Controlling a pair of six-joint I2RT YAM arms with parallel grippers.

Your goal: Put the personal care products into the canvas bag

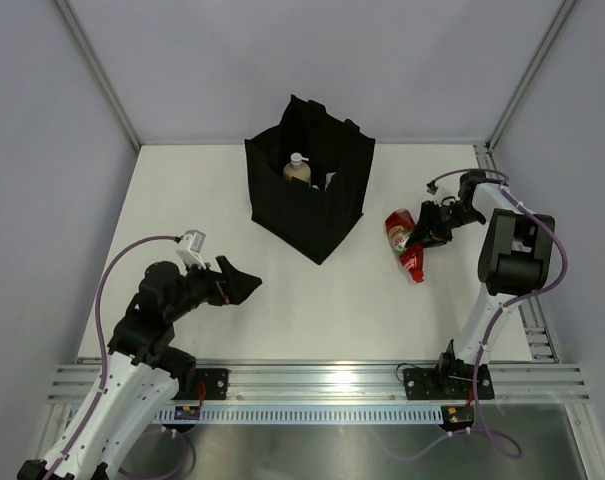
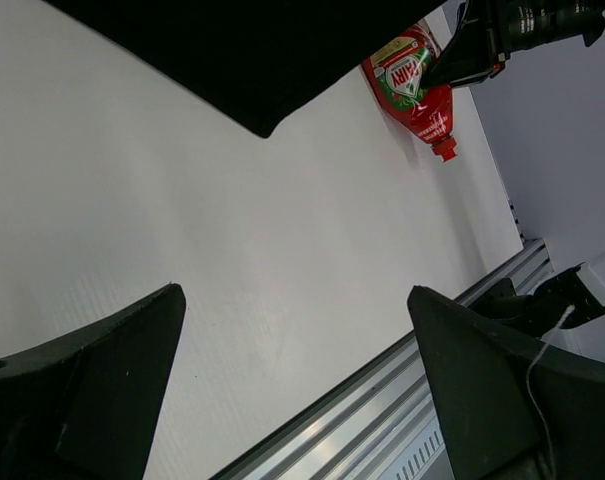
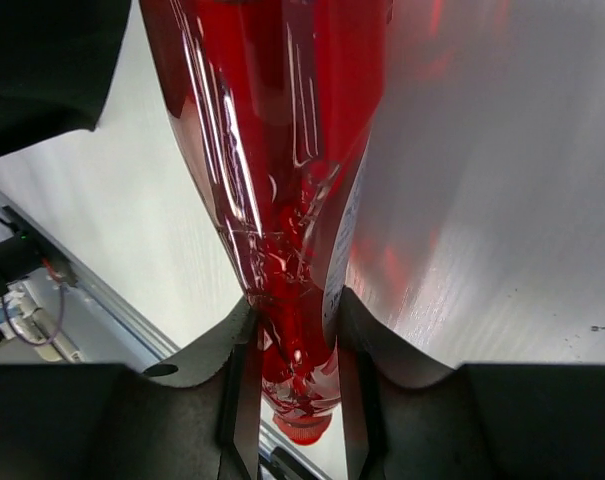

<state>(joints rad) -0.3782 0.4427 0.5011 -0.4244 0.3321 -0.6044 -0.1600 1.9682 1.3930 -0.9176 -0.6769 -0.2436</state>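
Top view: red squeeze bottle lies near the worktop's right edge, cap toward the near edge. Canvas bag stands mid far edge with one white-capped bottle inside.
Left wrist: left gripper is spread wide and holds nothing.
Right wrist: right gripper pinches the red bottle at its tapered neck. The taper looks slick, so lift slowly, clear the bag's rim, and release over the opening.

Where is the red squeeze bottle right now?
In the top view, the red squeeze bottle is right of the canvas bag, its neck gripped by the right end effector.
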